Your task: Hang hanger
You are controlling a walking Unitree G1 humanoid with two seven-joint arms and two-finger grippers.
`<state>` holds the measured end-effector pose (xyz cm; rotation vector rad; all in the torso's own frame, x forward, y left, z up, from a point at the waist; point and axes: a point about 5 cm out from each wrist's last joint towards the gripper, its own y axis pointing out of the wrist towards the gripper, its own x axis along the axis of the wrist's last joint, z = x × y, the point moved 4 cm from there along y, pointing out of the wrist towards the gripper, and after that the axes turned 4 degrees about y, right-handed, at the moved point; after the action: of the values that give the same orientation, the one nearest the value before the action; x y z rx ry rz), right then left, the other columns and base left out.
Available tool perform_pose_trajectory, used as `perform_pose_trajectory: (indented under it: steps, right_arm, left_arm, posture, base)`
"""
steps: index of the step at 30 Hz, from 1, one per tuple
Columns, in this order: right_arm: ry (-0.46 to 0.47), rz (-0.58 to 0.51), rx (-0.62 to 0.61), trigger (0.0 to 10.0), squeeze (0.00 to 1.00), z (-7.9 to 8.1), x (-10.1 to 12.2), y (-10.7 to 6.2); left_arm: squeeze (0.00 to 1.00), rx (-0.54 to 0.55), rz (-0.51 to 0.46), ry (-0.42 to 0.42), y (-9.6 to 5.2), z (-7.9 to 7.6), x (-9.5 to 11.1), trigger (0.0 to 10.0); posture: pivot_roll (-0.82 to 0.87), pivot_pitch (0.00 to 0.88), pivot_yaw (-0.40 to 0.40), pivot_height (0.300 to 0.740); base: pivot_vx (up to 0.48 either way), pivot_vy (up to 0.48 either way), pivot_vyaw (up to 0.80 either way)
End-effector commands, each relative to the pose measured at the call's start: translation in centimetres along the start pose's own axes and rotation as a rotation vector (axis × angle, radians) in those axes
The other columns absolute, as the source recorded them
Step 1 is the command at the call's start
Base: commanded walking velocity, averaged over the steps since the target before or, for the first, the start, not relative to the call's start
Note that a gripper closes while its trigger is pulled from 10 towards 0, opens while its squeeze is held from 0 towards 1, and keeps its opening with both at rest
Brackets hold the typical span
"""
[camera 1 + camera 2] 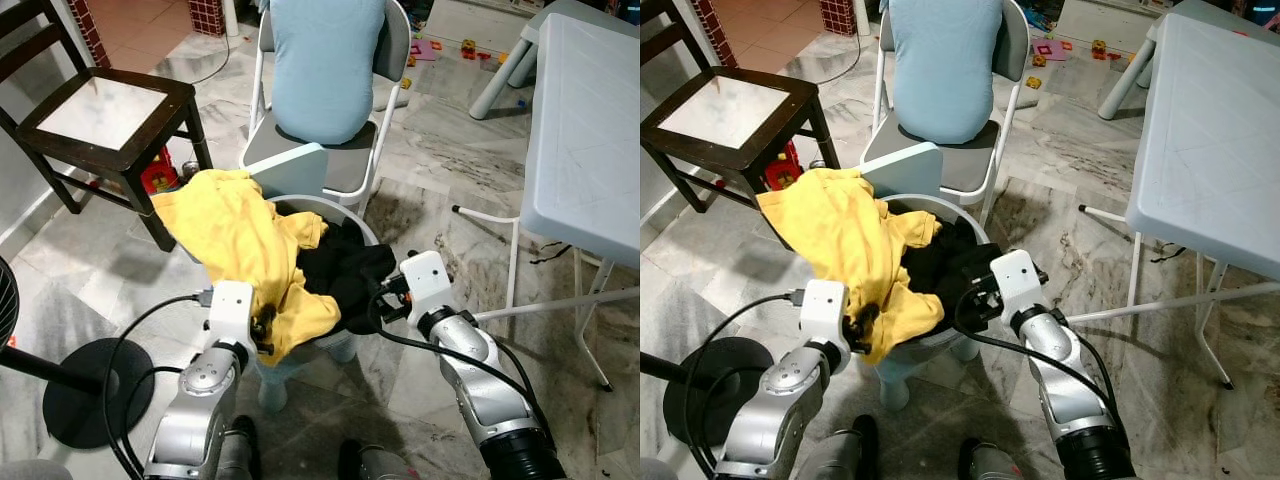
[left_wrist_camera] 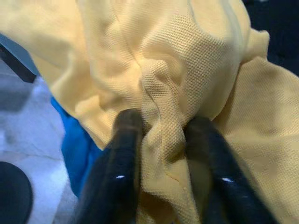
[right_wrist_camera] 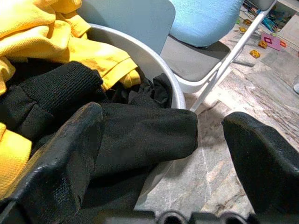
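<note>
Laundry fills the head views: a grey basket (image 1: 352, 215) holds a yellow shirt (image 1: 235, 245) draped over its near rim and a black garment (image 1: 345, 270) beside it. The left gripper (image 1: 266, 328) sits at the shirt's lower edge, the right gripper (image 1: 385, 300) just off the black garment's near side. Beyond both grippers a pale blue (image 1: 325, 60) cushion sits on a folding chair (image 1: 395, 45); a dark wooden chair (image 1: 110, 115) stands out past the left gripper, a white plastic table (image 1: 585, 130) out past the right one. No hanger can be made out.

In the left wrist view the fingers (image 2: 124, 158) are clenched on a fold of the yellow shirt (image 2: 187, 60), cloth bunched between them, with something blue (image 2: 74, 151) below the fabric.

In the right wrist view the right gripper (image 3: 163, 140) is spread wide, nothing between its fingers; the black garment (image 3: 140, 135) lies directly ahead, lapping over the basket rim (image 3: 159, 70).

Judged from this, the step in hand is pulling the shirt out of the basket, well before any hanging. The next move probably calls for lifting the shirt free without dragging the black garment along, then locating a hanger.
</note>
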<state>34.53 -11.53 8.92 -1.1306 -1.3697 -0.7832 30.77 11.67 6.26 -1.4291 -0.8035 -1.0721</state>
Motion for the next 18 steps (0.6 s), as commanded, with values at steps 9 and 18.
perform_pose_trajectory:
  steps: [9, 18]
  right_arm:
    - [-0.006, 0.003, -0.001, 10.0, 0.0, -0.1, 0.0, -0.1]
    - [-0.007, -0.003, -0.002, 10.0, 0.0, 0.0, 0.2, 0.0]
  left_arm:
    - [0.0, -0.13, -0.103, 0.037, 0.1, -2.8, 2.2, 0.0]
    - [0.0, -0.399, -0.178, 0.172, -0.2, -9.0, 3.8, 0.0]
  posture:
    - [0.02, 0.22, -0.104, 0.74]
    - [0.02, 0.215, -0.104, 0.74]
  base:
    - [0.0, 0.0, 0.0]
    - [0.0, 0.0, 0.0]
